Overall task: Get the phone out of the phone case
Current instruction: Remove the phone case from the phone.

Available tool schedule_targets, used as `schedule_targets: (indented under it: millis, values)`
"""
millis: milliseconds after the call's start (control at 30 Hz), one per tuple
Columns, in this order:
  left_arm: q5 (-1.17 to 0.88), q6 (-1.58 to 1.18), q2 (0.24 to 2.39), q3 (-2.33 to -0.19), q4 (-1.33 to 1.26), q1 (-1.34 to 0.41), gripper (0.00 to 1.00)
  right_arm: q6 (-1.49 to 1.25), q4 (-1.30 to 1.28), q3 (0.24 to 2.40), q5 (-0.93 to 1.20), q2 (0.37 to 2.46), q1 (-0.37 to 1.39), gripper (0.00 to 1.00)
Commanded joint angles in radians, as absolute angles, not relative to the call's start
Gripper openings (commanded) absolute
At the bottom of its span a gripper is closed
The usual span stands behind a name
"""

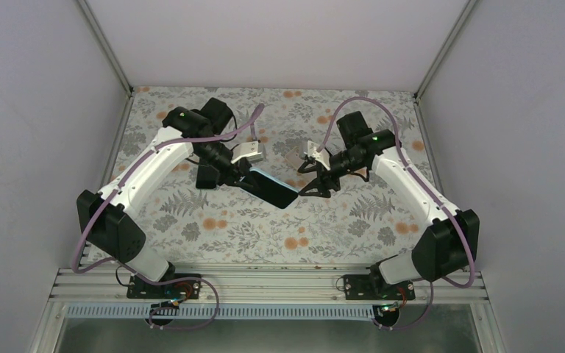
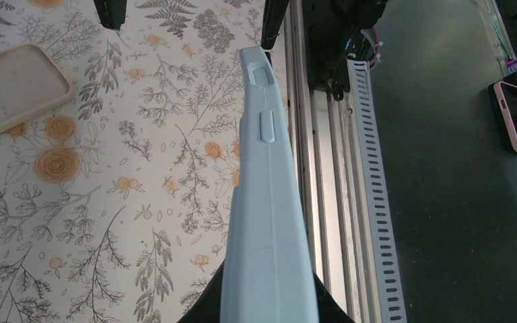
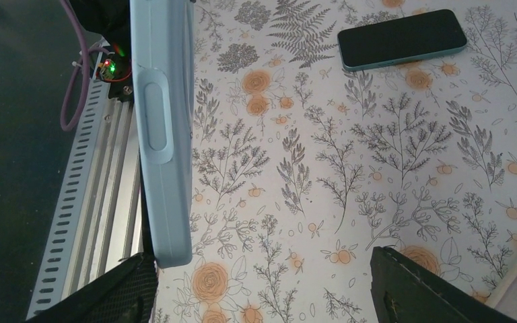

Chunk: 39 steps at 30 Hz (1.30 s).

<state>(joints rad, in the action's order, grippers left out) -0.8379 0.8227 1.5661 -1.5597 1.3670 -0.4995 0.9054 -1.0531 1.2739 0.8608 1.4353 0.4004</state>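
Pinching one end of the light-blue phone case is your left gripper; your right gripper gapes wide alongside.

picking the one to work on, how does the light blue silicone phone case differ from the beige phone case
The light blue silicone phone case is held above the floral table in the left tool; the beige phone case lies flat on it. The blue one holds a dark-screened phone in the top view; the beige one looks empty, open side up. Both have rounded corners.
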Motion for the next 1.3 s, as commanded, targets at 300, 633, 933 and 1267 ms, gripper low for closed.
schedule_targets:
  millis: [300, 633, 933, 1267]
  values:
    - [-0.907, 0.824, 1.557, -1.601, 1.357, -0.495, 0.02, 0.883, -0.986, 1.26, 0.844, 1.436, 0.413, 0.77]
    - [-0.957, 0.828, 1.542, -1.597, 1.359, -0.498, 0.02, 0.792, -0.836, 1.266, 0.722, 1.497, 0.413, 0.79]
    - [-1.005, 0.835, 1.541, -1.6, 1.359, -0.502, 0.02, 0.647, -0.637, 1.3, 0.575, 1.526, 0.419, 0.78]
    - [-0.995, 0.837, 1.576, -1.673, 1.358, -0.49, 0.02, 0.802, -0.899, 1.481, 0.848, 1.642, 0.566, 0.84]
